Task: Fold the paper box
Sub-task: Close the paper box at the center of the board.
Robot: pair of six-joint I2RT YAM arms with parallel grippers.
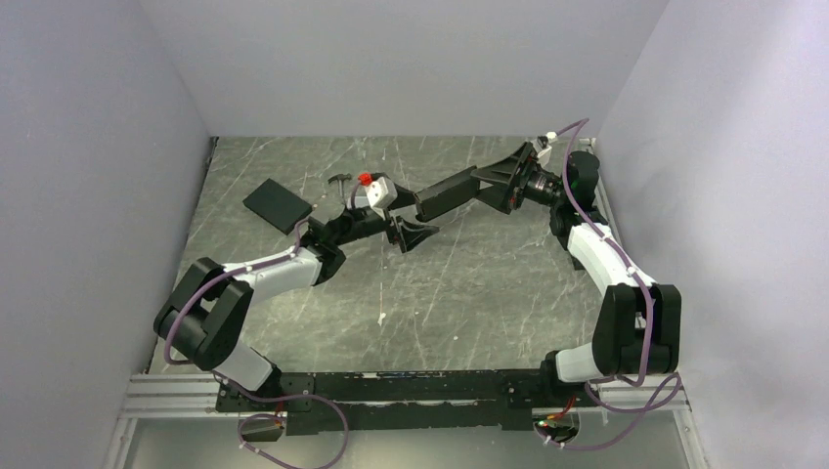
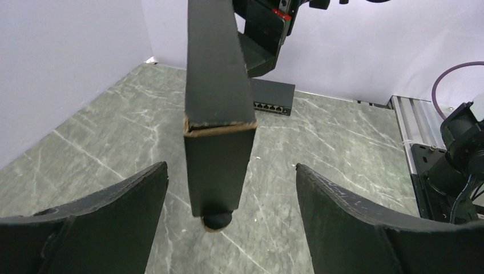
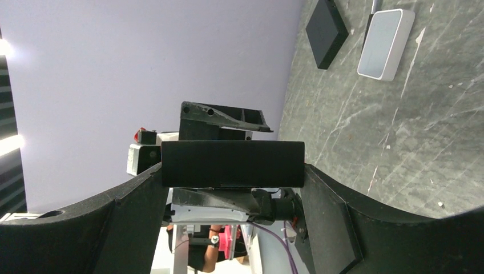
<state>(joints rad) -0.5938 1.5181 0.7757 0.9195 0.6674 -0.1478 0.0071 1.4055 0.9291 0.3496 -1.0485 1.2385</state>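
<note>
Reaching left over desk (image 1: 469,293) with right claw (image 3: 231,177) clamped on box (image 1: 448,195), aloft near centre, stretching left claw (image 2: 231,166) wide open around its free end, untouching.

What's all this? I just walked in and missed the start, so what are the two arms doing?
The right gripper is clamped across the paper box, which looks already closed up, and holds it in the air above the table. The left gripper is open, with its fingers on either side of the box's end and not touching it. A black slab and a silver-grey case lie on the table, and neither arm is handling them.
</note>
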